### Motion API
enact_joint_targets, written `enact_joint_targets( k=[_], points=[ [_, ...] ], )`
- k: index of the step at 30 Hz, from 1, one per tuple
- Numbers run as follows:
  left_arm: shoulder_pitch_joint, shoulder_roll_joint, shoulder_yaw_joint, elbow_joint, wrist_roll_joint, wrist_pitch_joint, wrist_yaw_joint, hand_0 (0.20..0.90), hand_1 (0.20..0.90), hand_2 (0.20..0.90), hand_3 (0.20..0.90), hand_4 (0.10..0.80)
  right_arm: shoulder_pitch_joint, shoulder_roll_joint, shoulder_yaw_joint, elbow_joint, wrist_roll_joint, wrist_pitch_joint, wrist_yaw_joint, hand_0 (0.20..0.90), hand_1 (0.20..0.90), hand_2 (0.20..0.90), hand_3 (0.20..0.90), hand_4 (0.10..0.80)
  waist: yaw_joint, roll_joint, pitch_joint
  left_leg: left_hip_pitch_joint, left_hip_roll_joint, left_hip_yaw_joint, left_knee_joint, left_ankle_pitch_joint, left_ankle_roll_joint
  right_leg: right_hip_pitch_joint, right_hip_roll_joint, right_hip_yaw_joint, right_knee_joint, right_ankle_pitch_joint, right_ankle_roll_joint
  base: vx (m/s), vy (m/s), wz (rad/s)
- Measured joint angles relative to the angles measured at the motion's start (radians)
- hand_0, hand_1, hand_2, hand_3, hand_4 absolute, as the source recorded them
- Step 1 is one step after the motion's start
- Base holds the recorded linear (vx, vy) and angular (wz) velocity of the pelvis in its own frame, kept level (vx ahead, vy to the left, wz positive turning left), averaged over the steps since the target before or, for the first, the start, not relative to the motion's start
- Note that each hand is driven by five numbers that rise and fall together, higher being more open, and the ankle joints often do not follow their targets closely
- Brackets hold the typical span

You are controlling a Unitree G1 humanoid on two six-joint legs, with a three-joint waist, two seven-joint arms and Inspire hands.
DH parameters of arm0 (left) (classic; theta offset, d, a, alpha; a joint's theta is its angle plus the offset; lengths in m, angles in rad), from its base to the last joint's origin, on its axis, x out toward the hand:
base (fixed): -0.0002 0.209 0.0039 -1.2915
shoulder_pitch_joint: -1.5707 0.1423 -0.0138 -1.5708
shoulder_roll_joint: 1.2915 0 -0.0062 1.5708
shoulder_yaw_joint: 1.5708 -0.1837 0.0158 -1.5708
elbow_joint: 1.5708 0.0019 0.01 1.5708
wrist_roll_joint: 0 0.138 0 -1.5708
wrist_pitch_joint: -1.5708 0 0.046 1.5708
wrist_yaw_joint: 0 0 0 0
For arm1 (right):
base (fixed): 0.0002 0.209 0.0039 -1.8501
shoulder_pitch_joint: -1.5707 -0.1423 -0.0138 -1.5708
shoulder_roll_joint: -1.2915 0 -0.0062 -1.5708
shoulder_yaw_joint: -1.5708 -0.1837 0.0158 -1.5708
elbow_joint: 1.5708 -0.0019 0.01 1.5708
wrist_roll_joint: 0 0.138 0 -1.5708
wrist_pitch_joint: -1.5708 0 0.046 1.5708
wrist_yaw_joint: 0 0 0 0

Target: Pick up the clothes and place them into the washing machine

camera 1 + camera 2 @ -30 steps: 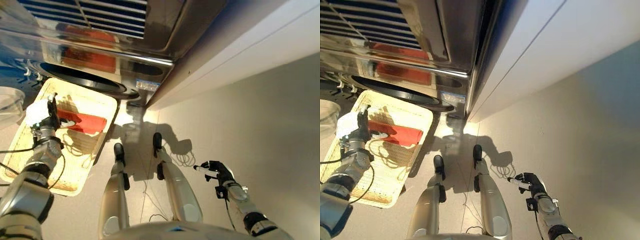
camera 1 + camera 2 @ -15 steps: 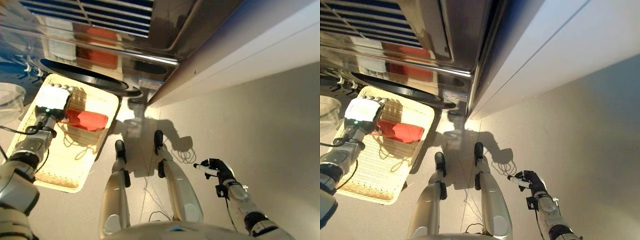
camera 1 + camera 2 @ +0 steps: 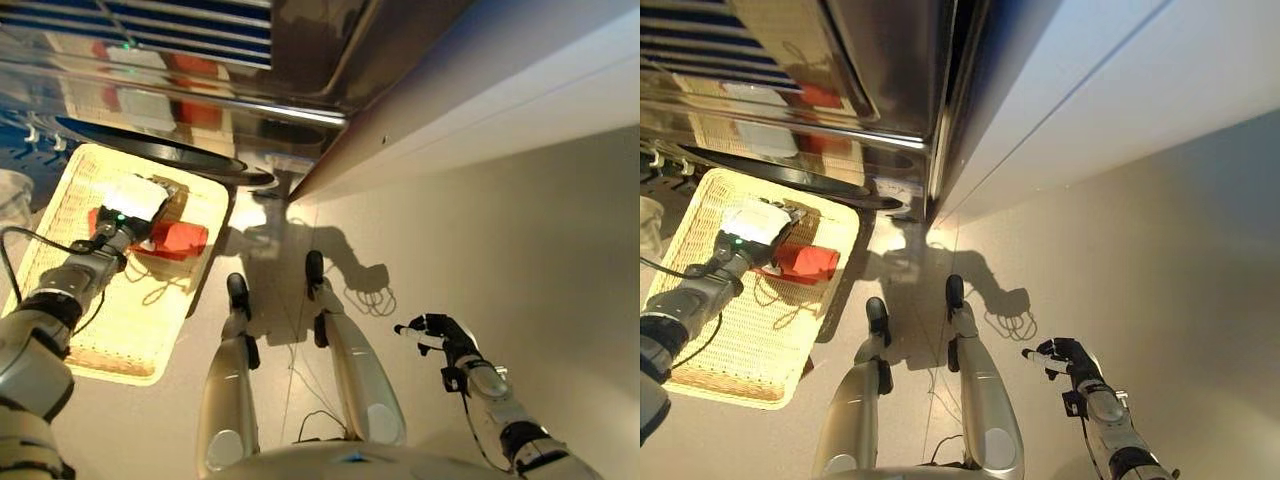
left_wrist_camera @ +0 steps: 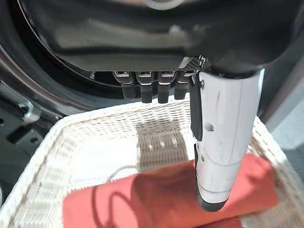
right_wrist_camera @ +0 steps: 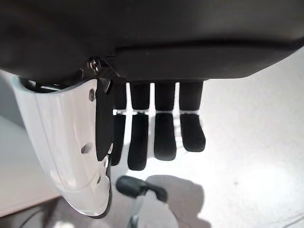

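A red cloth (image 3: 178, 239) lies in a pale wicker basket (image 3: 60, 300) on the floor, right below the washing machine's dark round opening (image 3: 150, 152). My left hand (image 3: 138, 203) hovers over the cloth's left end with its fingers straight. In the left wrist view its white-covered thumb (image 4: 223, 142) reaches out above the red cloth (image 4: 156, 199), and nothing is in its grasp. My right hand (image 3: 440, 330) hangs low at the right over bare floor, fingers relaxed and holding nothing.
The machine's shiny metal front (image 3: 200, 60) fills the top left. A white panel (image 3: 500, 110) runs along its right side. A clear container's edge (image 3: 10, 195) shows at the far left, beside the basket.
My left hand has moved from the basket's left side forward and rightward, over the red cloth. The view has shifted a little. The right hand stays where it was.
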State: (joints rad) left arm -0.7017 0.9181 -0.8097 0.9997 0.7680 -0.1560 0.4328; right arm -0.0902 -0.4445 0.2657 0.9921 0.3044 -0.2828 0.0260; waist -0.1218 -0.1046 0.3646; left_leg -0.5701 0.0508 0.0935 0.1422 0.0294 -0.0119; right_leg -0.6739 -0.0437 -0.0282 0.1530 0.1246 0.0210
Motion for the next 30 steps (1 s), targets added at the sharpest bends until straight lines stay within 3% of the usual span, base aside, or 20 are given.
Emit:
enact_joint_targets(
  k=[15, 22, 27, 30],
  points=[
    [0.002, -0.008, 0.001, 0.044, -0.275, -0.066, -0.236, 0.9, 0.9, 0.9, 0.9, 0.8, -0.004, -0.035, -0.004, -0.029, 0.001, 0.025, 0.041, 0.9, 0.9, 0.9, 0.9, 0.8, -0.017, -0.02, 0.018, -0.053, 0.002, 0.005, 0.07, -0.032, 0.007, -0.035, -0.001, 0.007, 0.025, 0.004, -0.004, -0.002, 0.002, 0.0],
    [-0.042, -0.013, -0.007, 0.076, -0.315, -0.065, -0.296, 0.9, 0.9, 0.9, 0.9, 0.8, -0.008, -0.05, -0.004, -0.034, 0.0, 0.049, 0.043, 0.9, 0.9, 0.9, 0.9, 0.8, -0.029, -0.022, 0.022, -0.106, 0.003, 0.003, 0.106, -0.039, 0.009, -0.077, -0.001, 0.008, 0.038, 0.006, -0.002, -0.015, 0.004, 0.01],
    [-0.098, -0.03, -0.035, 0.112, -0.313, -0.035, -0.301, 0.9, 0.9, 0.9, 0.9, 0.8, -0.033, -0.059, -0.004, -0.036, 0.001, 0.051, 0.041, 0.9, 0.9, 0.9, 0.9, 0.8, -0.039, -0.031, 0.034, -0.166, 0.008, 0.003, 0.199, -0.076, 0.015, -0.123, -0.002, 0.014, 0.098, -0.007, 0.0, -0.041, 0.011, -0.03],
    [-0.115, -0.032, -0.033, 0.118, -0.313, -0.024, -0.298, 0.9, 0.9, 0.9, 0.9, 0.8, -0.054, -0.058, -0.005, -0.035, 0.002, 0.059, 0.04, 0.9, 0.9, 0.9, 0.9, 0.8, -0.048, -0.032, 0.04, -0.229, 0.011, -0.008, 0.31, -0.123, 0.02, -0.181, -0.004, 0.014, 0.205, -0.053, 0.002, -0.027, 0.025, 0.05]
  ],
)
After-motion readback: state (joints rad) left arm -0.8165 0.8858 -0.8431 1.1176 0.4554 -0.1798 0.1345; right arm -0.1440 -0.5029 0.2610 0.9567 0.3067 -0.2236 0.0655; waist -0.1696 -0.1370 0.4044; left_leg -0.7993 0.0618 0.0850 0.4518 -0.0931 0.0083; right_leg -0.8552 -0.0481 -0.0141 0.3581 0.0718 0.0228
